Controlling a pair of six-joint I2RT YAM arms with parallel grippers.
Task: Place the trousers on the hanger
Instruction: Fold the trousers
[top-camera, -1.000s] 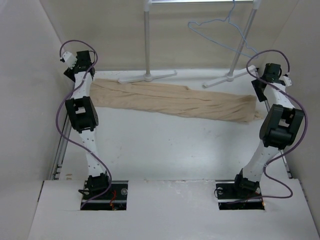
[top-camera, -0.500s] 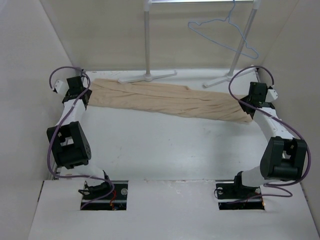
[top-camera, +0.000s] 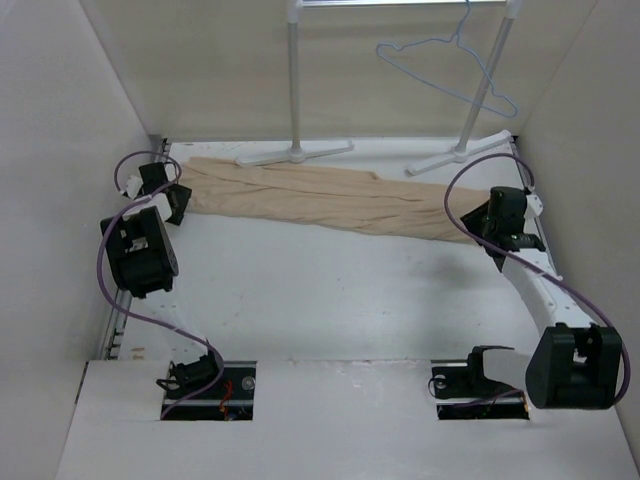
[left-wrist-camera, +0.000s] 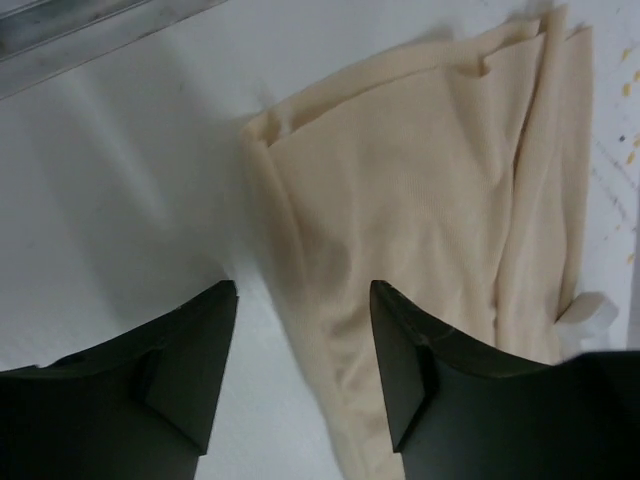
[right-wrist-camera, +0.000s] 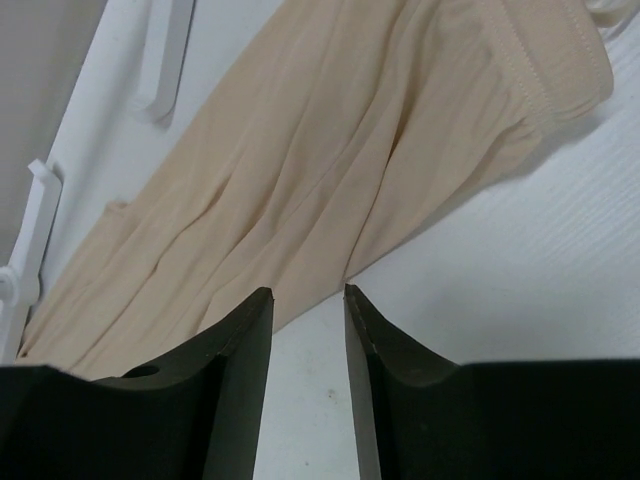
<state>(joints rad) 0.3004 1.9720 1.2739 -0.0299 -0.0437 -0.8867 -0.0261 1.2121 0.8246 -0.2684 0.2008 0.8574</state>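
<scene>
The beige trousers (top-camera: 340, 198) lie stretched flat across the far part of the table, from far left to right. My left gripper (top-camera: 180, 200) is low at their left end. In the left wrist view it (left-wrist-camera: 303, 290) is open, and the fabric's folded edge (left-wrist-camera: 420, 180) runs between the fingers. My right gripper (top-camera: 487, 222) is raised near their right end. In the right wrist view it (right-wrist-camera: 307, 292) is open by a narrow gap, its tips just short of the fabric's near edge (right-wrist-camera: 330, 140). The light-blue wire hanger (top-camera: 450, 72) hangs on the rack behind.
The white garment rack has two poles (top-camera: 293, 80) and flat feet (top-camera: 455, 158) just behind the trousers. Both feet show in the right wrist view (right-wrist-camera: 165, 60). Beige walls close in the left, right and back. A metal rail (left-wrist-camera: 100, 30) runs along the table's left edge.
Both arms have folded back from a farther reach; the left gripper has dropped low to the table at the left end of the trousers, and the right has risen a little. The trousers have hardly moved.
</scene>
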